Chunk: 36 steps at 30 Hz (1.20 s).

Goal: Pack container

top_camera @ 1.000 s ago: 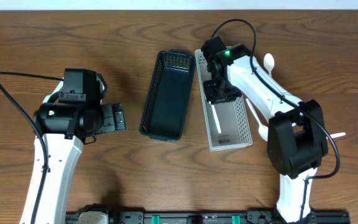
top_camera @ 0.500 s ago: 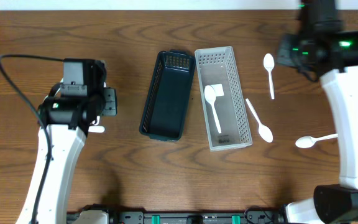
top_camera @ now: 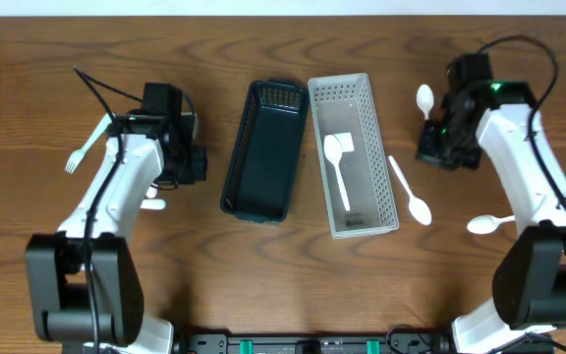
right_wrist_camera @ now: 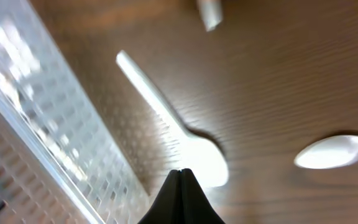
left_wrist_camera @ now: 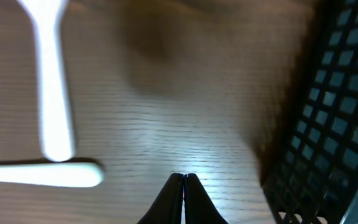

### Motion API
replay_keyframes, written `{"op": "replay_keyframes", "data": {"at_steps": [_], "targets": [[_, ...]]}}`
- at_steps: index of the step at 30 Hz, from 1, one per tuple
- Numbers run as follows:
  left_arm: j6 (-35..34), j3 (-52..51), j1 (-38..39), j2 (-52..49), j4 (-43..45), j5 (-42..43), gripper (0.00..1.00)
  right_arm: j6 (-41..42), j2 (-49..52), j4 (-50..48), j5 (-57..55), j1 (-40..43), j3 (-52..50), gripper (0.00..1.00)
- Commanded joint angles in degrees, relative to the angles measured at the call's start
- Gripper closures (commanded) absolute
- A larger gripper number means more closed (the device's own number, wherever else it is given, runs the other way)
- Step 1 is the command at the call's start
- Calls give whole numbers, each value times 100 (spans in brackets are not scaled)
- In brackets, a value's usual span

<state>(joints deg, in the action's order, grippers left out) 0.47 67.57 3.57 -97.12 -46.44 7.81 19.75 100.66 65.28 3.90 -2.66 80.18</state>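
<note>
The dark basket and the white basket stand side by side at mid-table, meeting only at their far corners, with a wedge of bare table between them that widens toward the near end. Left of the dark basket only a narrow strip of bare wood is free before the left arm. A fork lies further left. Right of the white basket the middle spoon lies across the lane. The right arm, the far spoon and the near spoon crowd that side. The near part of the table is open.
</note>
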Motion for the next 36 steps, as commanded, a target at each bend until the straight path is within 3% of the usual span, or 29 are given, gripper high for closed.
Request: {"op": "replay_keyframes", "data": {"at_steps": [1,17,26,34,36], "targets": [[61,103,76,-114,-61,533,94,-229,-57,-146,629,-164,-483,99],[59,103,1152,-129,-518,658,94,-1110,-57,-750,2116,-612,-920,98],[85,103,1375,-129,-763,634,94,-1106,-57,-890,2192,-610,-920,96],[103,103,1126,-2,-752,-483,94,-516,-63,-1158,153,-293,-831,94],[101,105,962,146,-743,-647,90,-501,-74,-1182,-142,-136,-680,92]]}}
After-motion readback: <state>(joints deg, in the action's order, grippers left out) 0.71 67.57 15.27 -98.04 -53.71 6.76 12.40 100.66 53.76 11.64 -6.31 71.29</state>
